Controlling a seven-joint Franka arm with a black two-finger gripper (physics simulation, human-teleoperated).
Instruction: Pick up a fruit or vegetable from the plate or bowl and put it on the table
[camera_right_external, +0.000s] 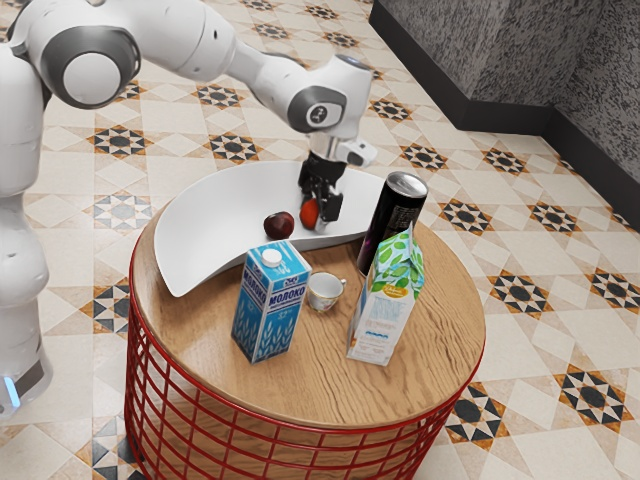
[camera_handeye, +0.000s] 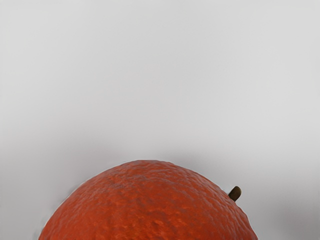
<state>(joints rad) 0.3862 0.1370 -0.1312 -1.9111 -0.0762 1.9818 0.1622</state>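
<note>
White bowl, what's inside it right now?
A dark red fruit and, at the gripper, an orange fruit. The can and blue carton cover parts of the bowl; I can't see there.

Bowl (camera_right_external: 205, 215) sitting on table (camera_right_external: 430, 335).
Fruits (camera_right_external: 279, 225) lying inside; cup (camera_right_external: 324, 293) standing between milk carton (camera_right_external: 265, 320) and second carton (camera_right_external: 376, 320), can (camera_right_external: 393, 220) standing behind latter.

There is bare wood on the round wooden desk (camera_right_external: 445, 325) at the exterior view's right, so the black pincer (camera_right_external: 316, 207) could fit there. The tall black can (camera_right_external: 393, 222) and the green-and-white carton (camera_right_external: 383, 308) stand in the way. The blue-and-white milk carton (camera_right_external: 266, 318) and little white cup (camera_right_external: 322, 293) block the middle. The long white dish's (camera_right_external: 205, 262) wall sticks up.
</note>
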